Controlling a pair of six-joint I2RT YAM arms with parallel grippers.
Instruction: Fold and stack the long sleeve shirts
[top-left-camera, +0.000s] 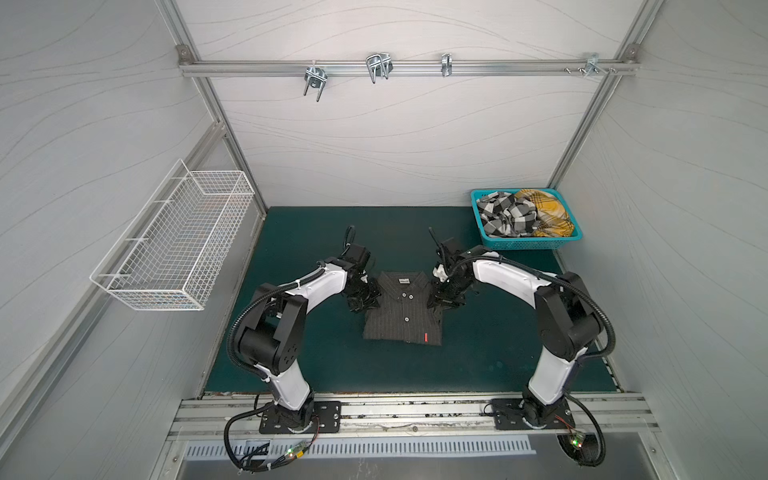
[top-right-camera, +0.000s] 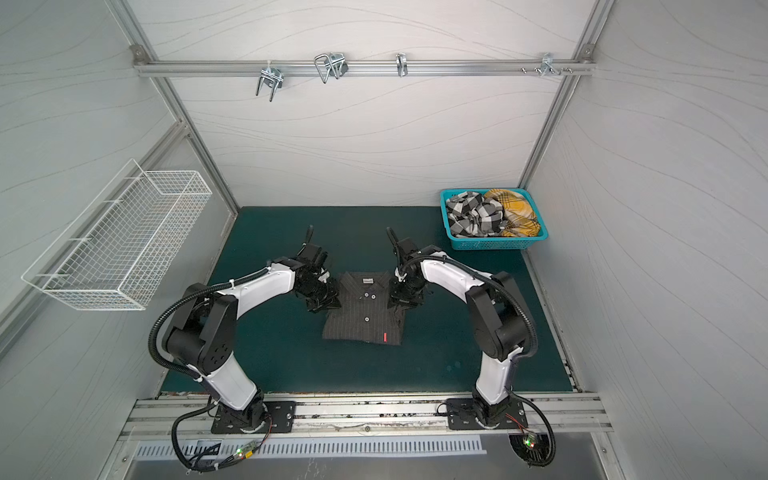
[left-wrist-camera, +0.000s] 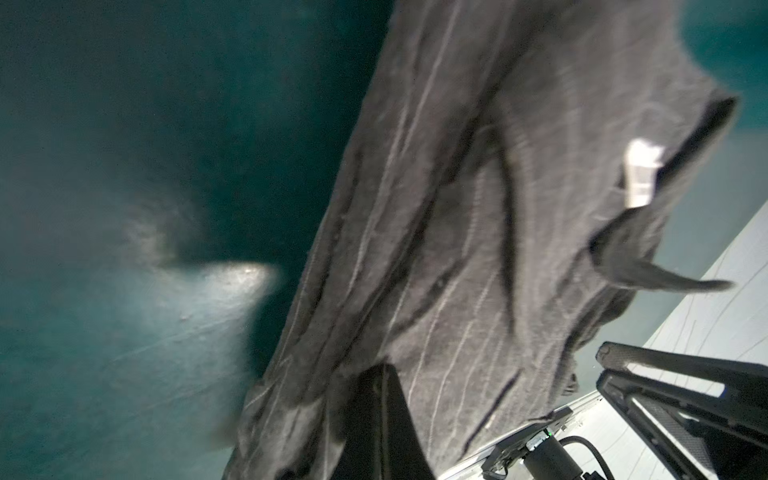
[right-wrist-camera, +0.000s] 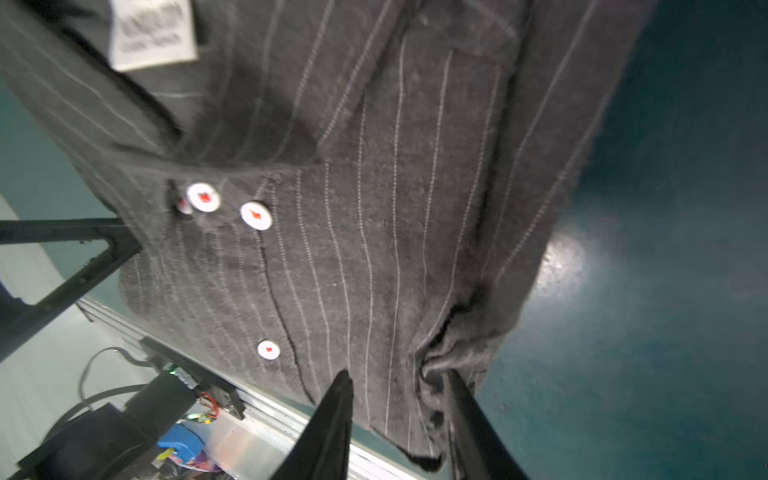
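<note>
A folded shirt (top-left-camera: 402, 309) lies centred on the counter (top-left-camera: 498, 353). The left pincer (top-left-camera: 365, 305) sits at its left edge, the right pincer (top-left-camera: 440, 303) at its right. Behind it to the right, a basket (top-left-camera: 528, 245) holds two more shirts (top-left-camera: 519, 216).

1. I see a charcoal grey pinstriped button-up cloth shirt (top-left-camera: 390, 322) (top-right-camera: 353, 322) folded into a compact rectangle near the middle of the dark green mat (top-left-camera: 316, 357). It lies front up with its collar toward the far wall. Pale buttons (top-left-camera: 407, 319) run down its middle, a white label (top-left-camera: 403, 281) sits inside the collar, and a small red tag (top-left-camera: 424, 336) is near the hem. In the right wrist view one side edge is puckered (right-wrist-camera: 444, 357).
2. My black-and-white checked cloth shirt (top-left-camera: 505, 216) (top-right-camera: 473, 216) is crumpled in the left part of the teal plastic lattice basket (top-left-camera: 528, 246) at the far right corner.
3. A mustard-yellow plaid cloth shirt (top-left-camera: 548, 210) (top-right-camera: 517, 212) lies crumpled against it in the basket's right part.
</note>
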